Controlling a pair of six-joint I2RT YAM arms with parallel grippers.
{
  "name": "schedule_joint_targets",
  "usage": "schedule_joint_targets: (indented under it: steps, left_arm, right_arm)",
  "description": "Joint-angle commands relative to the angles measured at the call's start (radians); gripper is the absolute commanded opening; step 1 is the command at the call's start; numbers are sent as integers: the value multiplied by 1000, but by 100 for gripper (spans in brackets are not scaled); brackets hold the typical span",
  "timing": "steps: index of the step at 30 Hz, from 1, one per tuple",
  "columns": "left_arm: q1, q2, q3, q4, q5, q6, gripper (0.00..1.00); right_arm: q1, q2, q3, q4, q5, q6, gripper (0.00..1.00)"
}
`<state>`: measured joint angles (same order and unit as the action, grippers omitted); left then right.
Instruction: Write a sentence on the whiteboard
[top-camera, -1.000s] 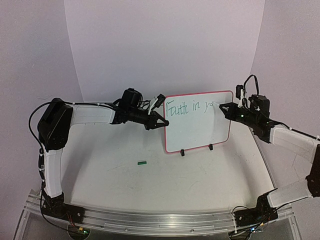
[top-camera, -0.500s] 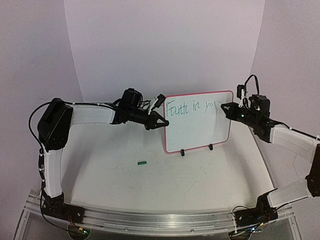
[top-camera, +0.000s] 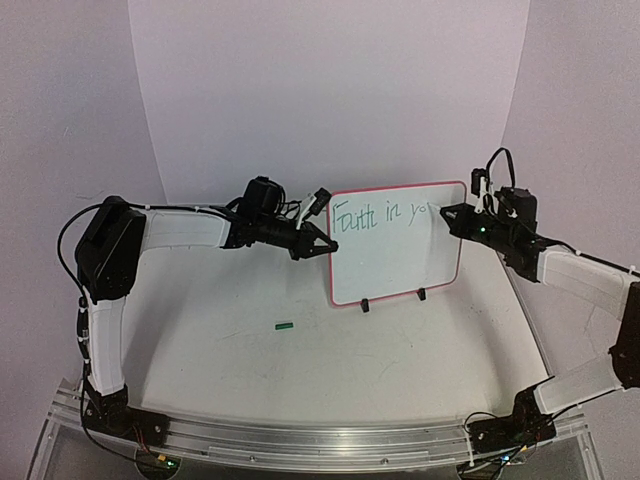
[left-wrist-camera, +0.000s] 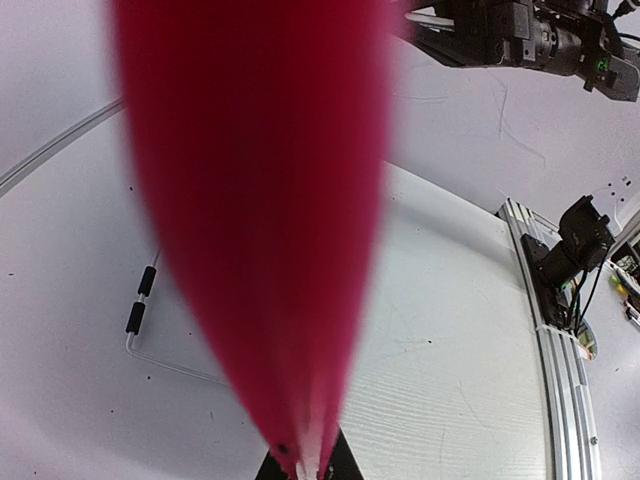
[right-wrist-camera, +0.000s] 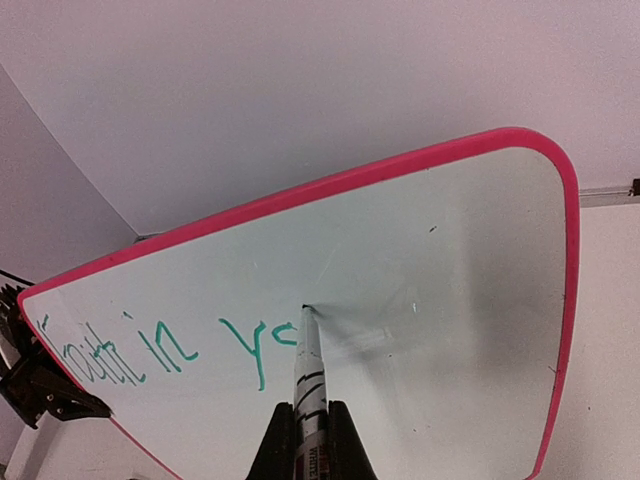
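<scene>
**Marker tip on the board, third word begun**

The whiteboard (top-camera: 395, 262) stands upright on two black feet (top-camera: 366, 306) at the back middle of the table (top-camera: 250, 370). It looks light and stiff with a slick face, so it would likely tip or slide under pen pressure. Its red-pink rim is the place to grip. The left gripper (top-camera: 322, 243) is pinched onto that rim's left edge. The sentence (right-wrist-camera: 150, 345) reads "Faith in yo" in green. The right gripper (right-wrist-camera: 310, 440) is clamped on a marker (right-wrist-camera: 307, 375), whose tip touches the board just after the "o". The barrel's print is too small to read. A small green piece (top-camera: 285, 325) lies well apart in front.
</scene>
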<state>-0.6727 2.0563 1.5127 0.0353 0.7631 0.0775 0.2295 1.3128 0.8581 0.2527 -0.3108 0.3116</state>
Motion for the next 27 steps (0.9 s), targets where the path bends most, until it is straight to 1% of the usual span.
schedule_joint_targets:
  steps: [1,11,18,27]
  left_arm:
    - [-41,55,-17,-226,2,22,0]
    - [-41,56,-17,-226,2,20,0]
    - [-41,55,-17,-226,2,20,0]
    - [-41,55,-17,-226,2,19,0]
  right_arm:
    - [-5,-1,-3,15,14,-7,0]
    - [-6,-22,-54,12,32,4,0]
    - [-6,-37,-16,-1,75,-11,0]
    - [-6,-27,39,-8,85,-33,0]
